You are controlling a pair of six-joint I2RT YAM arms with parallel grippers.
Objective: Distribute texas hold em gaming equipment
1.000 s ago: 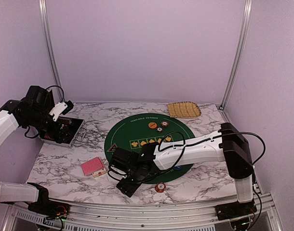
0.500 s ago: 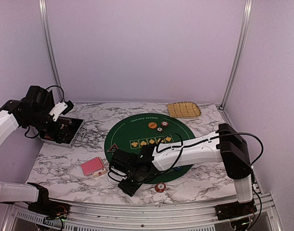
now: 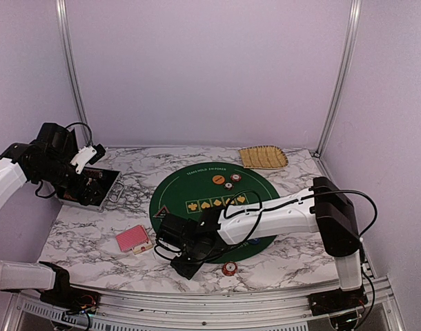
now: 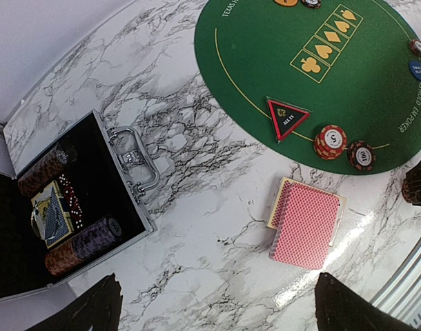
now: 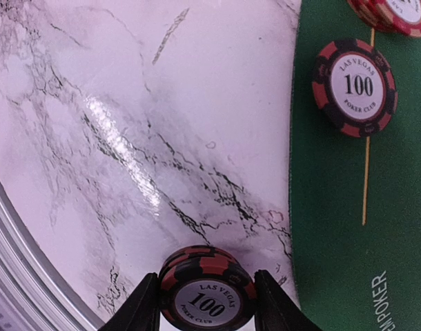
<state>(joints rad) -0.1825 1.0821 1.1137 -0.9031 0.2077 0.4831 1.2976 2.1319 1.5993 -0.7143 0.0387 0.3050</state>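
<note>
The white marble counter (image 4: 197, 172) was veined in grey and black, and the large round green felt mat (image 4: 259, 76) bore a thin yellow line and yellow suit symbols. The red-backed deck of playing cards (image 4: 307, 224) showed a fine diamond lattice, while the black triangular marker button (image 4: 286, 117) was edged in red. The black-and-red striped round poker chip (image 5: 208, 293) had a white centre with black numerals, the open silver metal case (image 4: 100, 172) was lined in black, and the woven tray (image 3: 263, 157) was tan.
</note>
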